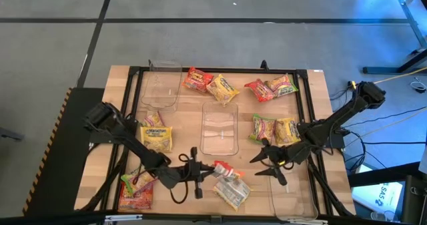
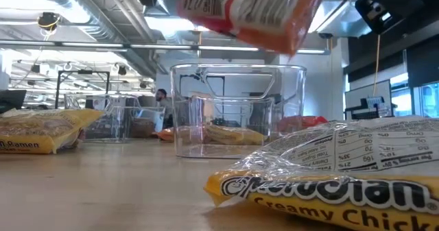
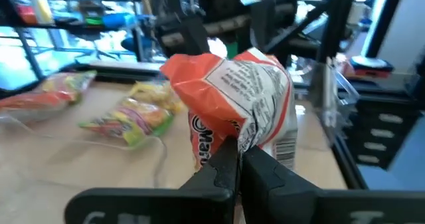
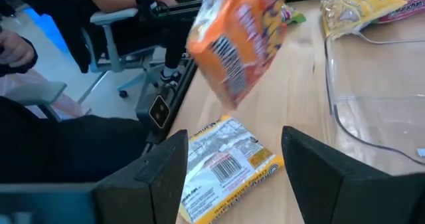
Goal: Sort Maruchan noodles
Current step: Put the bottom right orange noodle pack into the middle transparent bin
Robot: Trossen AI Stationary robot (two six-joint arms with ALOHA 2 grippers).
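Crinkly red packet (image 3: 232, 108) in left hand (image 3: 237, 159)

Glossy crinkled plastic packet (image 3: 239, 104), wooden table (image 1: 187, 125)

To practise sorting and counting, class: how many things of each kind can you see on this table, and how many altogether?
Noodle packets lying on the table: 11
Noodle packet held up by the left tool: 1
Clear trays: 3
Total: 15
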